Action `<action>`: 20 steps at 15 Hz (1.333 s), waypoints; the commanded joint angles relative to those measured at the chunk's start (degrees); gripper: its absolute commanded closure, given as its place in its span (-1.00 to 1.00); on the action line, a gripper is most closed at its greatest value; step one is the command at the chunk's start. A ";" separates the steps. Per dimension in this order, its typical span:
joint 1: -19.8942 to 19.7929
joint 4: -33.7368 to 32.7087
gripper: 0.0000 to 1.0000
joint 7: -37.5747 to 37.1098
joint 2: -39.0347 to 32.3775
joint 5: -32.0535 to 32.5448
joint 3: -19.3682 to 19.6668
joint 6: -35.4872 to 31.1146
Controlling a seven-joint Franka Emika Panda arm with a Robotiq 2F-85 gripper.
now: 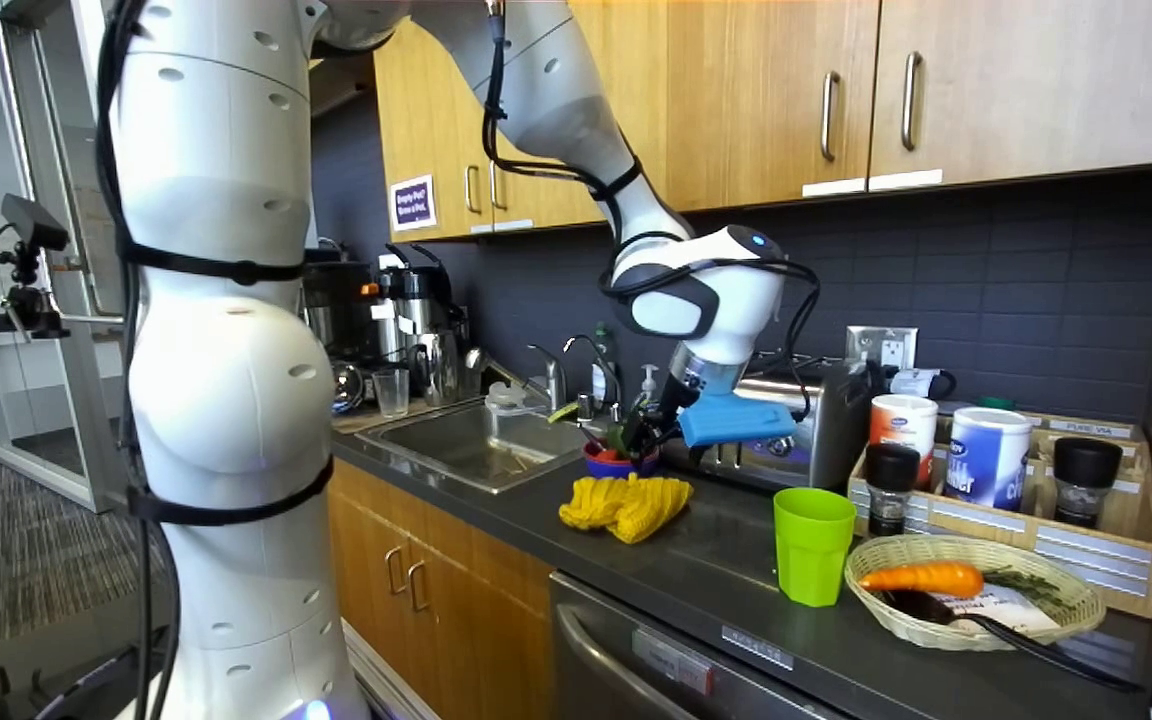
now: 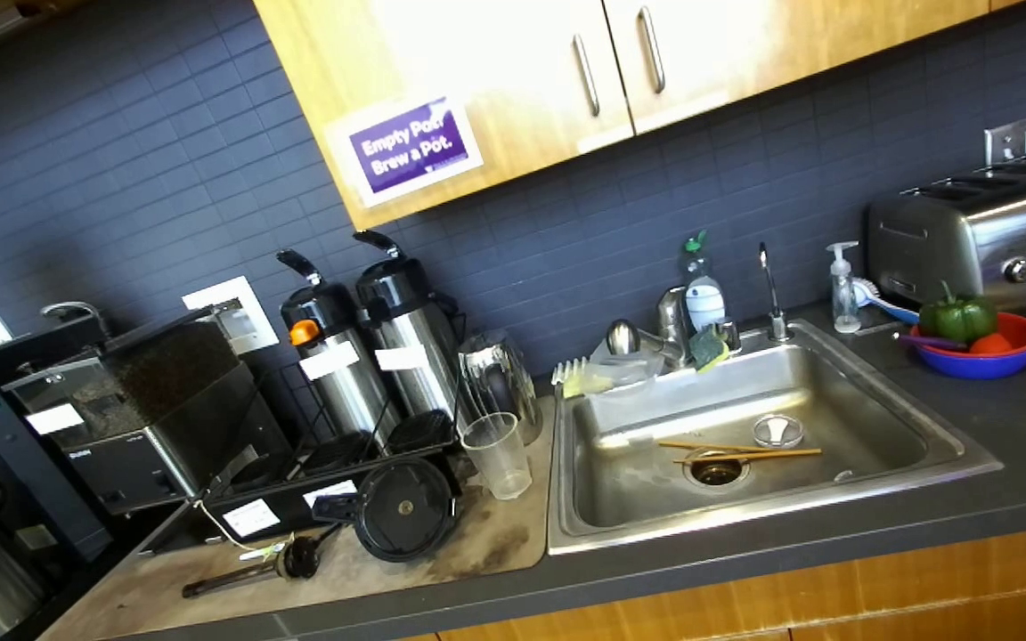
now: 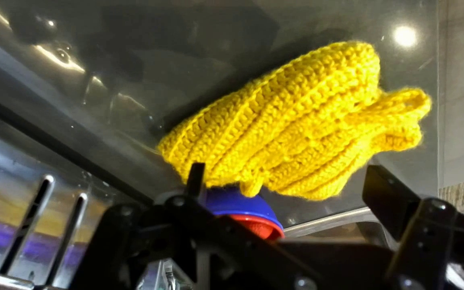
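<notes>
Gripper (image 3: 288,181) suspended, its jaws parted wide — and near them, bunched on the dark counter (image 1: 706,565), a yellow knitted cloth (image 3: 280,129) is seen! Just beside it, close to the sink (image 2: 718,401), a blue-and-red bowl (image 2: 981,366) is spotted (a green pepper (image 2: 958,319) is cradled inside) — with the toaster (image 2: 949,245) standing near.

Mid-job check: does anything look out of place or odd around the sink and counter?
Yes. Two chopsticks lie loose in the sink, partly over the drain, possibly left from washing-up. The mat beside it has dark stains. The yellow knitted cloth is bunched up, though nothing looks torn.
</notes>
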State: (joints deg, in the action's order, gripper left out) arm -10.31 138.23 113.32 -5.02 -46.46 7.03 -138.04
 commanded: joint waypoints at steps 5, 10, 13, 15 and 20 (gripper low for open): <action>0.44 0.45 -1.00 -0.11 1.03 0.11 0.05 -0.23; 0.44 0.51 -1.00 -0.11 1.05 0.11 0.05 -0.27; 0.90 -0.45 -1.00 0.82 -0.02 0.20 -0.49 -0.42; 1.60 -0.72 -1.00 1.12 -0.28 0.36 -1.25 -0.65; 4.00 -1.61 -1.00 1.73 -1.24 0.51 -3.98 -0.96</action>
State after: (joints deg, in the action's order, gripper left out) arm -7.75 137.48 114.29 -5.44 -46.38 4.40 -138.28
